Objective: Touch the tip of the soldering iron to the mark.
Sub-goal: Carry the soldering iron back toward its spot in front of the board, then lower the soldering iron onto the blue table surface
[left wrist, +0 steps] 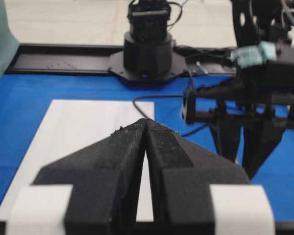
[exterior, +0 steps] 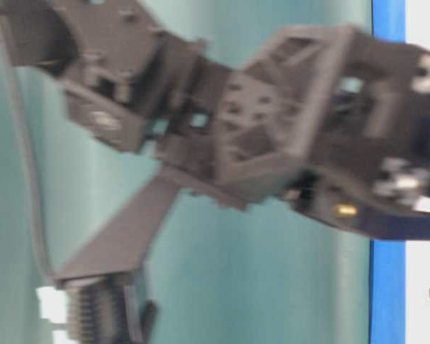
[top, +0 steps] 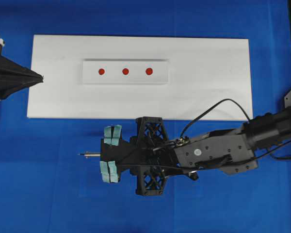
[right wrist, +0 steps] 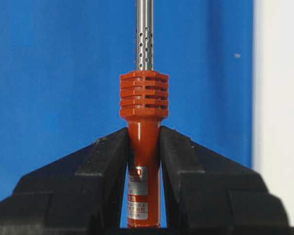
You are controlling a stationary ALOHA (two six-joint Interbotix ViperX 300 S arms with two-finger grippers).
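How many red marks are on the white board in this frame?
3. They sit in a row on the raised clear strip: left mark, middle mark, right mark. None appears hidden in the overhead view.
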